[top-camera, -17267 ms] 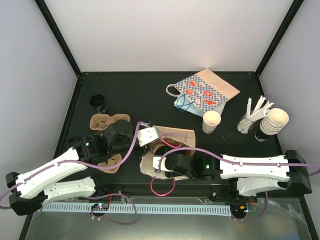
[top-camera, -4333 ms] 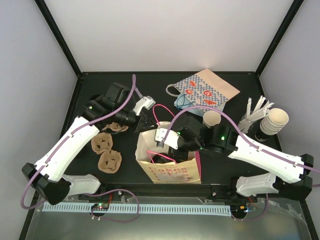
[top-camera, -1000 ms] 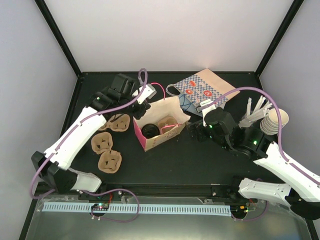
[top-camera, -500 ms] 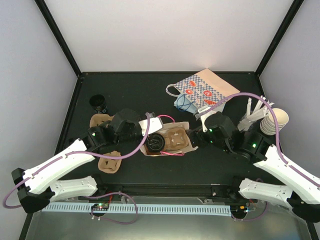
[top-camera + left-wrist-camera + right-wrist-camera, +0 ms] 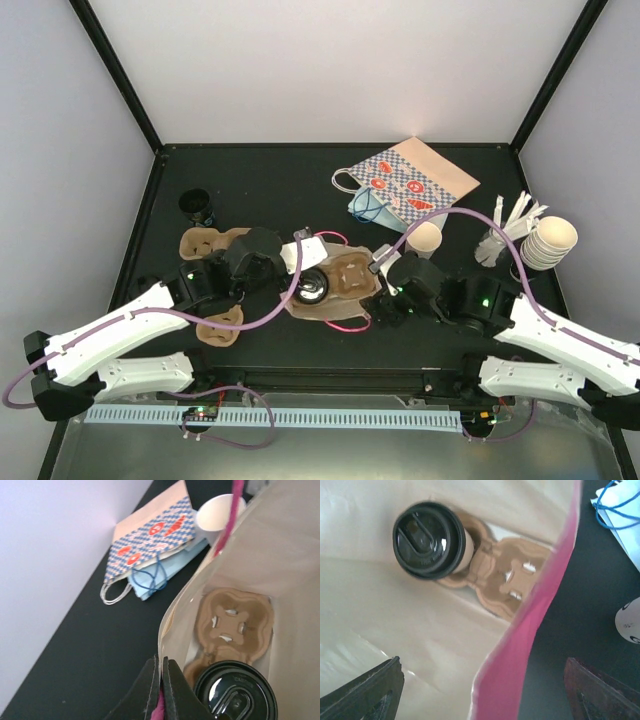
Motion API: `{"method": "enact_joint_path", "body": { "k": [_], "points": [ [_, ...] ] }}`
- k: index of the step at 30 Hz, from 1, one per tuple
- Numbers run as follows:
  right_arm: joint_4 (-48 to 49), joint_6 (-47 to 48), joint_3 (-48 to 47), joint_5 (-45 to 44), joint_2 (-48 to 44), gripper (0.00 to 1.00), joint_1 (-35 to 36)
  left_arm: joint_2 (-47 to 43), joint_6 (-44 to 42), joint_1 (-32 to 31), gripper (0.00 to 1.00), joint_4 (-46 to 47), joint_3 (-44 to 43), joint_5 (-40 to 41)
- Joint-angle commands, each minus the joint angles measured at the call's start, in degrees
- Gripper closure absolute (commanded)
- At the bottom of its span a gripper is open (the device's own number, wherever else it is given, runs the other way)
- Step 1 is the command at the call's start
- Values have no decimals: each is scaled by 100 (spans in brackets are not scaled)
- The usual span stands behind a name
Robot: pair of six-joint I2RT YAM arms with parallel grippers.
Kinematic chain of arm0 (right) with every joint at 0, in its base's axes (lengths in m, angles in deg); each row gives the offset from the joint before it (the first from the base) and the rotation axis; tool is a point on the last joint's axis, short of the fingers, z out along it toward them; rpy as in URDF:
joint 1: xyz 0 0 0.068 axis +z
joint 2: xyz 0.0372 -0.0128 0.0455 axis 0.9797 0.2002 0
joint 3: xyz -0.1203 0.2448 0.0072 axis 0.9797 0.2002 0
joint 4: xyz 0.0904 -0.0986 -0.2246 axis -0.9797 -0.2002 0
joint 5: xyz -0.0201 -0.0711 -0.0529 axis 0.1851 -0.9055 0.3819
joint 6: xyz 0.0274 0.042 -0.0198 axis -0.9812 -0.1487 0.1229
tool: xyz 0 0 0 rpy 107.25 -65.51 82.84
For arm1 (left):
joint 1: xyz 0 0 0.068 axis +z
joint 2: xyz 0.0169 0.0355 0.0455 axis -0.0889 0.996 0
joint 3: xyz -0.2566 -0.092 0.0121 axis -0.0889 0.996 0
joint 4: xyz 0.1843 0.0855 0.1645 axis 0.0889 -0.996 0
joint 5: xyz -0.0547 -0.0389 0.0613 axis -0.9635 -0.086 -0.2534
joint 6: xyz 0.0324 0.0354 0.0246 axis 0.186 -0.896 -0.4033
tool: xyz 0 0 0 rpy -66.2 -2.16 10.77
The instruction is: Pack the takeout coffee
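Note:
The white paper cup (image 5: pixel 424 240) stands on the table to the right of the pink bag (image 5: pixel 322 308); it also shows in the left wrist view (image 5: pixel 220 512) and at the right wrist view's edge (image 5: pixel 630 622). The bag is open, cream inside. In it a brown carrier (image 5: pixel 350 275) holds a black-lidded cup (image 5: pixel 312 286). My left gripper (image 5: pixel 298 252) is shut on the bag's far-left rim (image 5: pixel 167 630). My right gripper (image 5: pixel 378 300) is open with the bag's pink wall (image 5: pixel 530 645) between its fingers, touching neither.
A blue-and-red patterned bag (image 5: pixel 410 185) lies at the back right. A stack of cream cups (image 5: pixel 552 242) and white stirrers (image 5: pixel 505 232) stand at the right. A small black cup (image 5: pixel 197 206) and brown carriers (image 5: pixel 208 245) are at the left.
My right arm has moved left and nearer, to the bag's near right rim, uncovering the white cup. My left gripper still holds the bag's rim.

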Motion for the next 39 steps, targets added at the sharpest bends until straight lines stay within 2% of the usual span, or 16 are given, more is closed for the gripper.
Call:
{"method": "enact_joint_path", "body": {
  "k": [1,4,8,14,22,28,29,34,39],
  "points": [
    [88,-355,243,-392,-79,11,157,-63,-379,-37,98,554,-288,893],
    [476,-398,525,-519,-56,11,161,-48,-673,-36,98,717,-277,956],
    [888,-563,878,-631,75,11,165,-59,-652,-52,99,692,-147,928],
    [1220,-769,1279,-752,143,11,165,-283,-421,-114,99,671,389,324],
    [1217,-761,1294,-766,-173,11,168,-466,-116,-142,98,657,624,125],
    [945,-795,813,-1047,-350,3,160,-232,189,-98,98,581,305,614],
    [838,-786,661,-1172,-338,0,155,-140,210,-28,98,540,198,611],
    [172,-819,-242,-2035,-349,0,143,431,211,588,98,366,-268,383],
    [89,-871,-538,-2570,-758,0,140,1122,420,1797,98,90,-1107,-725]
  ]
}}
